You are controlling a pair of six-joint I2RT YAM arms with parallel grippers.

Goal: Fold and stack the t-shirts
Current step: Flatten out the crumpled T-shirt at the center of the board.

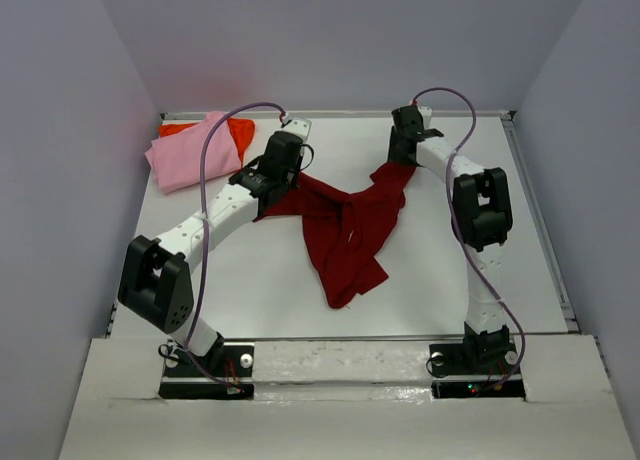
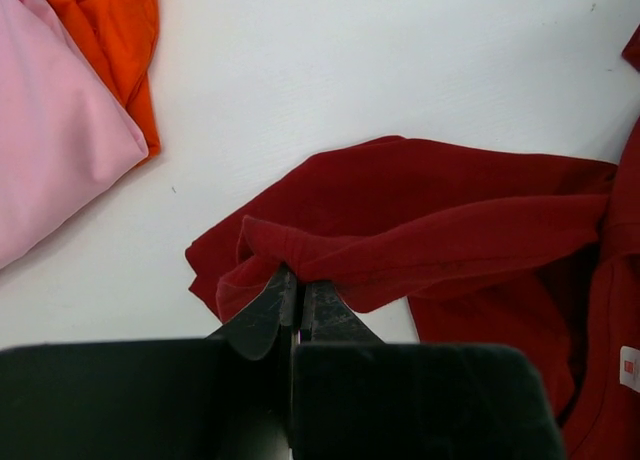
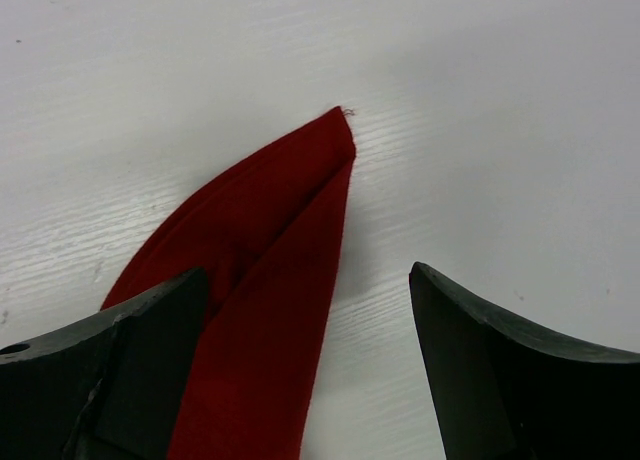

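Upper left: pink t-shirt stacked on orange-red t-shirt (seemingly done). Centre: crimson t-shirt unfolded, clenched in left jaws, right jaws released.

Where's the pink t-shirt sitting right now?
Top view: the pink t-shirt lies folded at the far left corner of the table, on top of the orange-red t-shirt, apart from the crimson t-shirt mid-table.

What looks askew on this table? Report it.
The crimson t-shirt lies bunched and twisted mid-table instead of flat. The left gripper is shut on one edge, and the shirt's far tip lies loose under the open right gripper. The pink t-shirt sits folded on the orange t-shirt, which pokes out.
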